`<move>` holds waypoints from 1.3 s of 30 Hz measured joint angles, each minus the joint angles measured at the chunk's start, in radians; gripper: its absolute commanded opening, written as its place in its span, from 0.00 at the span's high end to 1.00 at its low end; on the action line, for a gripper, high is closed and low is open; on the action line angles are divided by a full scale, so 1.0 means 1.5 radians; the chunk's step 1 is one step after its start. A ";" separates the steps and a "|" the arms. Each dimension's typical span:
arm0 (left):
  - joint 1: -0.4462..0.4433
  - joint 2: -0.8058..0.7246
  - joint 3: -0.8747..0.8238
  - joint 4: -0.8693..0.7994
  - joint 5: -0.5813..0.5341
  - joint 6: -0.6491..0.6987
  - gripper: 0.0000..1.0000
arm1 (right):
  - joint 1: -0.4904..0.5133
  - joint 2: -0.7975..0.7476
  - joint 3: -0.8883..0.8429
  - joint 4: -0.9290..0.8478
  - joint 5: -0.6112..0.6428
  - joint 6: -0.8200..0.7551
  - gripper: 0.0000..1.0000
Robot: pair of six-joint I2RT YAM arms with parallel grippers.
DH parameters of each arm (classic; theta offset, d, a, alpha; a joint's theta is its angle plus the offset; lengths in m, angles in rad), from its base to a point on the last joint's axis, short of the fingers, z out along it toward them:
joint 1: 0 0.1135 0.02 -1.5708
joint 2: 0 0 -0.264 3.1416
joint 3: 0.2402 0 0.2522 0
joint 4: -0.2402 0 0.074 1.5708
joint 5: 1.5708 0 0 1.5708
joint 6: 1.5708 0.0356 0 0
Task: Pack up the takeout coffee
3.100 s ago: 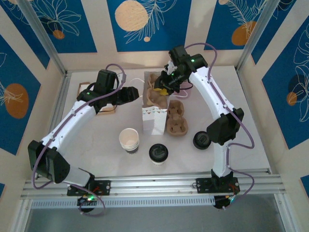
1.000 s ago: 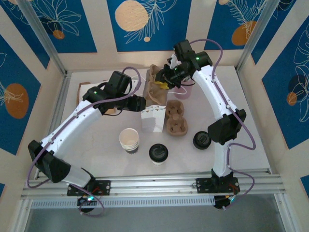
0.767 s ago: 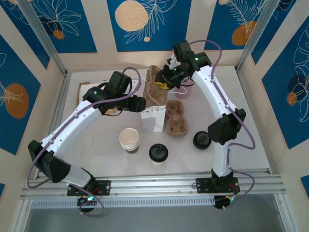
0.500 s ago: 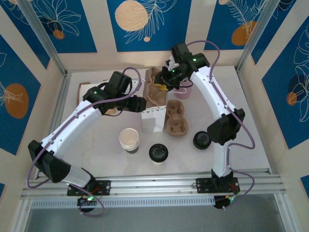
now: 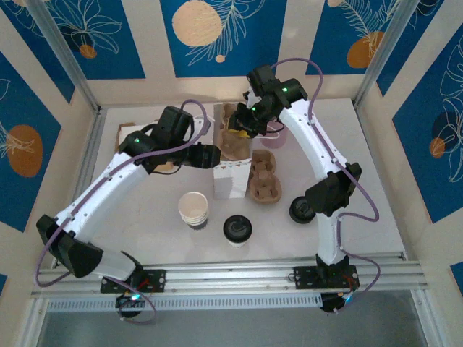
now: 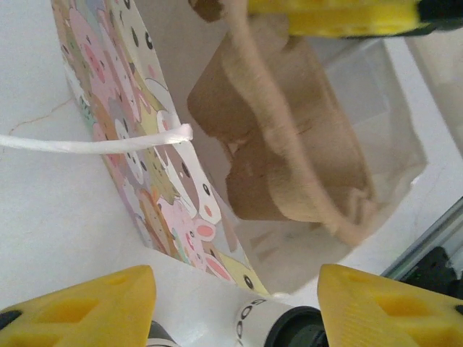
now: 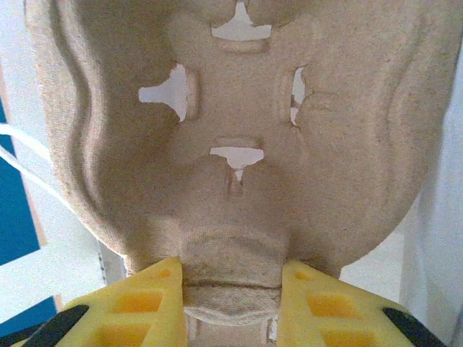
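Observation:
The takeout coffee (image 5: 237, 229), a whitish cup with a black lid, stands at the table's front middle; its lid edge also peeks between my left fingers (image 6: 289, 327). My right gripper (image 5: 242, 124) is shut on a brown pulp cup carrier (image 5: 233, 143), gripping its central ridge (image 7: 231, 289). The carrier (image 6: 289, 159) hangs on edge in the open mouth of a cartoon-printed paper bag (image 6: 155, 188). The bag (image 5: 230, 181) stands at the table's centre. My left gripper (image 5: 210, 155) sits just left of the bag, jaws open and empty (image 6: 235, 318).
A second pulp carrier (image 5: 262, 176) lies right of the bag. A stack of lidless cream cups (image 5: 193, 210) stands front left, and a loose black lid (image 5: 302, 210) lies front right. A pinkish cup (image 5: 275, 137) stands behind the carriers. The bag's white handle (image 6: 94, 143) trails left.
My right gripper has barely moved with the carrier, which still hangs over the bag's mouth. The left arm has stayed beside the bag.

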 measured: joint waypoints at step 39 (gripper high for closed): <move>0.228 0.066 -0.045 0.181 0.245 -0.068 0.35 | 0.095 0.133 0.169 -0.189 0.255 -0.081 0.70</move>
